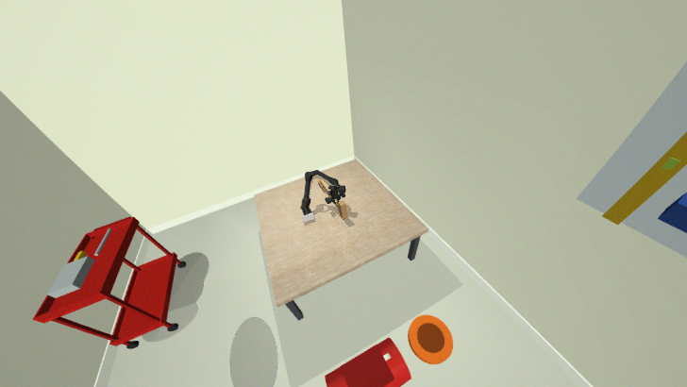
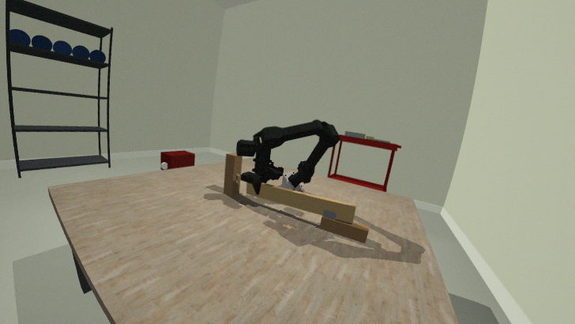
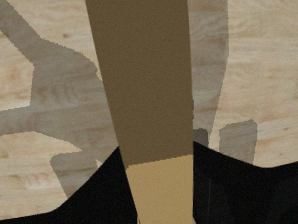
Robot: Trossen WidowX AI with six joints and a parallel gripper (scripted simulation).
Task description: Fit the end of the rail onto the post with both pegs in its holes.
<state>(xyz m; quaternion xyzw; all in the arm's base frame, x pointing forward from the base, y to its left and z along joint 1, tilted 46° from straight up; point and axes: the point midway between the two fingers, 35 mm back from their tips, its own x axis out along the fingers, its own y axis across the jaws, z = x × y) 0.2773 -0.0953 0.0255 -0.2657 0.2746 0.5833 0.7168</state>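
Observation:
The rail [image 2: 302, 200] [image 3: 145, 75] rests with its far end in the grey bracket [image 2: 329, 214] on the low footboard block [image 2: 343, 230]. Its near end is a little above the table, with a small gap to the upright post [image 2: 231, 175] [image 1: 343, 210]. One peg [image 2: 238, 177] shows on the post, slightly higher than the rail's top edge; the other is not distinguishable. My gripper [image 2: 257, 188] [image 3: 148, 140] is shut on the rail close to its near end, one finger on each side. The holes in the rail's end are hidden. Whether the rail is exactly level is unclear.
The arm arches over the rail from its base [image 2: 291, 182] [image 1: 308, 217] behind it on the wooden table [image 2: 168, 249] [image 1: 312, 260]. The post stands just beyond the gripper. A red cart [image 1: 143, 283] and a shelf [image 2: 60, 128] stand away from the table.

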